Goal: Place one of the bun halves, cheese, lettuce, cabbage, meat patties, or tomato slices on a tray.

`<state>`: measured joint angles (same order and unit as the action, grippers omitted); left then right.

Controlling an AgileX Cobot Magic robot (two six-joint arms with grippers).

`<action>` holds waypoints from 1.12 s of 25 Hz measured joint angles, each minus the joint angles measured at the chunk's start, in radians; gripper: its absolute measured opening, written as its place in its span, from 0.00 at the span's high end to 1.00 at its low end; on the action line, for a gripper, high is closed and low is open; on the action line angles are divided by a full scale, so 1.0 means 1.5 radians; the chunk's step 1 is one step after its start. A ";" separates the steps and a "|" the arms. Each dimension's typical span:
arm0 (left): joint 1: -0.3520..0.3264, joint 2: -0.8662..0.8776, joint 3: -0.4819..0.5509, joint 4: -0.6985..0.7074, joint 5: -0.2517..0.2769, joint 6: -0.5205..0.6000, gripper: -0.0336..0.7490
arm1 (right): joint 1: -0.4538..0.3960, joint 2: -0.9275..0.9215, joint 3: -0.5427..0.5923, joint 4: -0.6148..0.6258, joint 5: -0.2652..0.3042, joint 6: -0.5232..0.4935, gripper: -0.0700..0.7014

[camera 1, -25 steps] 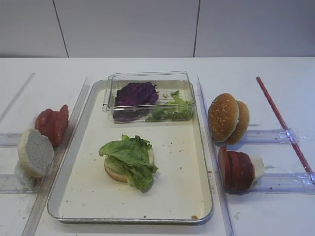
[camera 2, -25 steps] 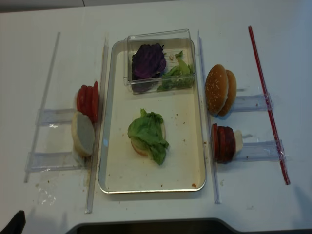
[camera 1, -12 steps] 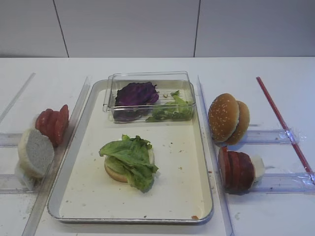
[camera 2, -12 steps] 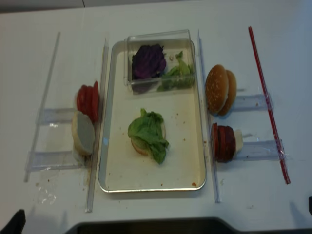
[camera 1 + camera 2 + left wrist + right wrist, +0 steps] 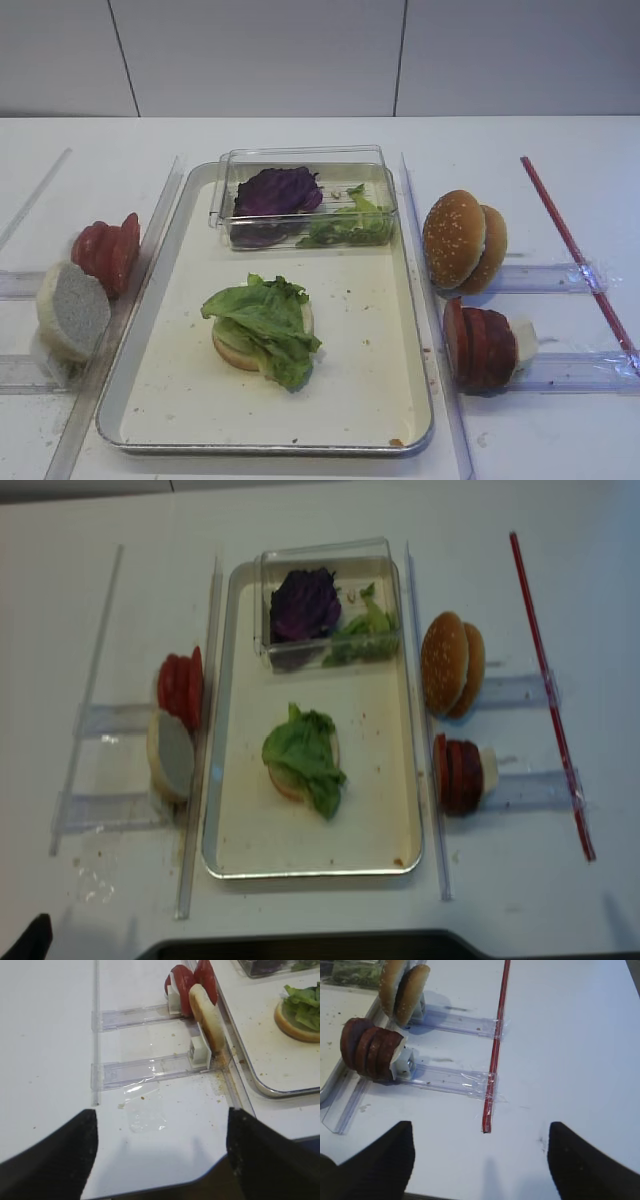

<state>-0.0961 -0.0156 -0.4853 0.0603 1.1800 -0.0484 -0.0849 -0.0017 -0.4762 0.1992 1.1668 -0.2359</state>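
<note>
The left claw (image 5: 159, 1152) hung spread and empty near the pale bun half (image 5: 207, 1020) and tomato slices (image 5: 192, 980) in their rack; a careless reach could have toppled them. On the tray (image 5: 160, 400), lettuce (image 5: 262, 318) draped loosely over a bun and might have slid. The right claw (image 5: 481, 1160), likewise spread wide, could have knocked the meat patties (image 5: 367, 1055) over.

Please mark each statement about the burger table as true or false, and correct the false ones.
1. A lettuce leaf lies on a bun half on the tray. True.
2. The meat patties stand left of the tray. False: they stand right of it.
3. The cabbage is in the clear box. True.
4. The right gripper holds a patty. False: it is open, holding nothing.
</note>
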 joint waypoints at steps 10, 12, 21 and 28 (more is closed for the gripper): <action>0.000 0.000 0.000 -0.001 0.000 0.002 0.33 | 0.005 -0.009 0.006 -0.002 -0.010 0.010 0.18; 0.000 0.000 0.000 -0.001 0.000 0.002 0.33 | 0.010 -0.009 0.006 -0.010 -0.010 0.022 0.18; 0.000 0.000 0.000 -0.001 0.000 0.002 0.33 | 0.013 -0.009 0.006 -0.035 -0.014 0.058 0.18; 0.000 0.000 0.000 -0.001 0.000 0.002 0.33 | 0.013 -0.009 0.006 -0.035 -0.014 0.066 0.18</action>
<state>-0.0961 -0.0156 -0.4853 0.0584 1.1800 -0.0447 -0.0657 -0.0154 -0.4674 0.1465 1.1453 -0.1372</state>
